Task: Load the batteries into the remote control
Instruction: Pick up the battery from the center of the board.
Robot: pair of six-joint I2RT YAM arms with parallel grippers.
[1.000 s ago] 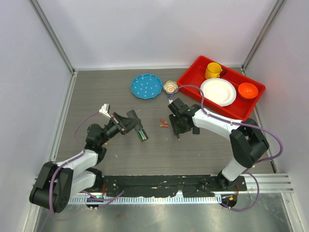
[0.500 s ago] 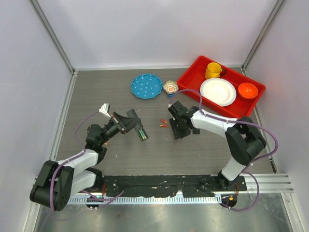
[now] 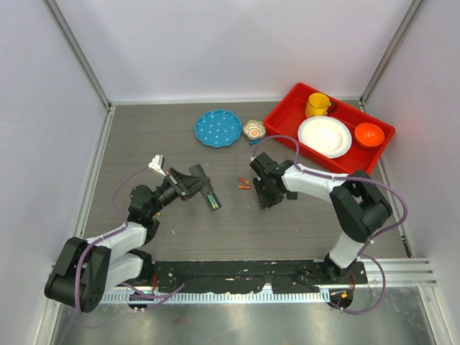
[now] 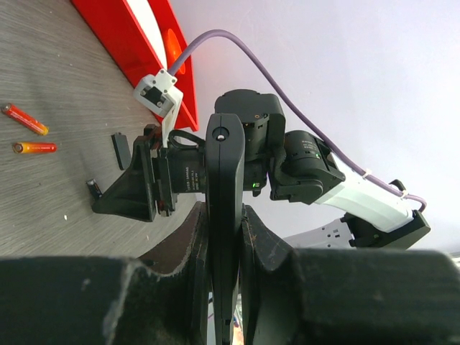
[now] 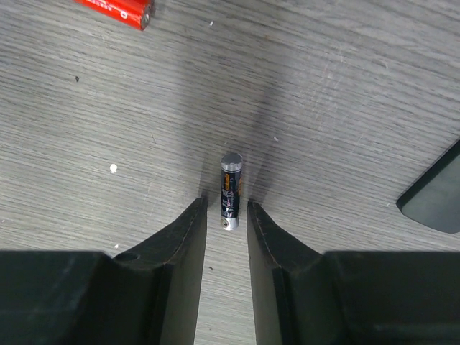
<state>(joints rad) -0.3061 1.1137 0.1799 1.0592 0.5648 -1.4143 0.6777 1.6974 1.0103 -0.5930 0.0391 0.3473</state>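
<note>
The right gripper (image 5: 227, 213) is standing over the table (image 5: 345, 86) with its jaws slightly apart. A thin gap is showing on each side of the battery (image 5: 231, 183), which is lying flat on the wood-grain surface. The near end of the battery is sitting between the fingertips (image 5: 188, 237) and its far end is pointing to twelve o'clock in the wrist view. The battery's wrapper is carrying small print that is too fine to read.

The left gripper (image 4: 225, 223) is clamping the remote control (image 4: 225, 165) edge-on between its fingers, raised off the table. It is at nine o'clock from the right gripper and well apart from it.

Two orange sticks (image 3: 244, 183) are lying at ten o'clock from the right gripper, just beside it and between the two arms. One of them is bearing tiny white lettering that is not legible. A flat black piece (image 5: 435, 194) is resting at three o'clock from the battery.

A blue plate (image 3: 218, 128) and a small patterned bowl (image 3: 253, 129) are sitting toward twelve o'clock. At two o'clock a red tray (image 3: 287, 100) is holding a yellow cup (image 3: 317, 105), a white plate (image 3: 325, 136) and an orange bowl (image 3: 369, 134).
</note>
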